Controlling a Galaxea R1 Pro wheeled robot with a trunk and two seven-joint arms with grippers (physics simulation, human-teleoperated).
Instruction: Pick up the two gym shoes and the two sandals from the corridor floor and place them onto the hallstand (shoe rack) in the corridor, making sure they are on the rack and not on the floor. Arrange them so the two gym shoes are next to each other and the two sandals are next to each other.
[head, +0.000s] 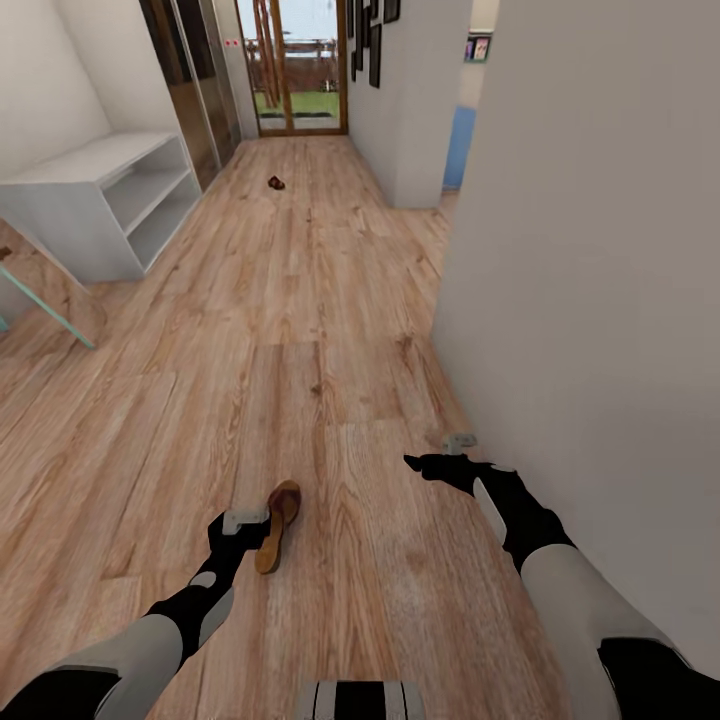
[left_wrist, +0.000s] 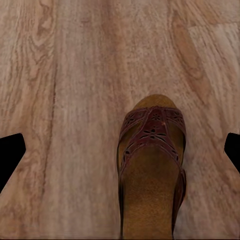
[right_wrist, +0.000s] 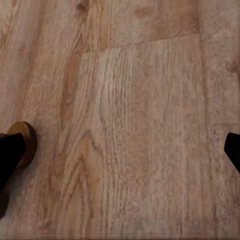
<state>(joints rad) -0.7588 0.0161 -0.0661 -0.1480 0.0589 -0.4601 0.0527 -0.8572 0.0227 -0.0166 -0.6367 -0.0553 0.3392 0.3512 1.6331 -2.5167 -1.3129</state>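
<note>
Looking down the corridor: I see the corridor floor (head: 300, 330) running away from me in light brown planks toward a glazed door at the far end.
Near sandal: one brown sandal (head: 278, 525) lies flat on the floor just ahead of me, touching nothing but the planks; in my left wrist view the same sandal (left_wrist: 152, 175) shows its tan footbed and a dark cut-out strap across the toe end.
Far sandal: a second small brown shape, which I take for the other sandal (head: 276, 183), sits on the floor well down the corridor, too small to make out in detail.
Hallstand: the light-grey hallstand (head: 95, 185) stands against the left wall, well apart from both sandals; I can see two open shelf compartments.
Left gripper: my left gripper (head: 243, 524) hangs just beside the near sandal, on its left; its fingers (left_wrist: 10, 155) stand wide apart at either edge of the wrist view, with the sandal between them but nearer one side, and I cannot tell whether they touch it.
Right gripper: my right gripper (head: 440, 455) is over bare floor near the white wall (head: 600, 300); its fingers (right_wrist: 9, 155) are spread apart and hold nothing, with the toe of the near sandal (right_wrist: 26, 142) peeking out beside one of them.
</note>
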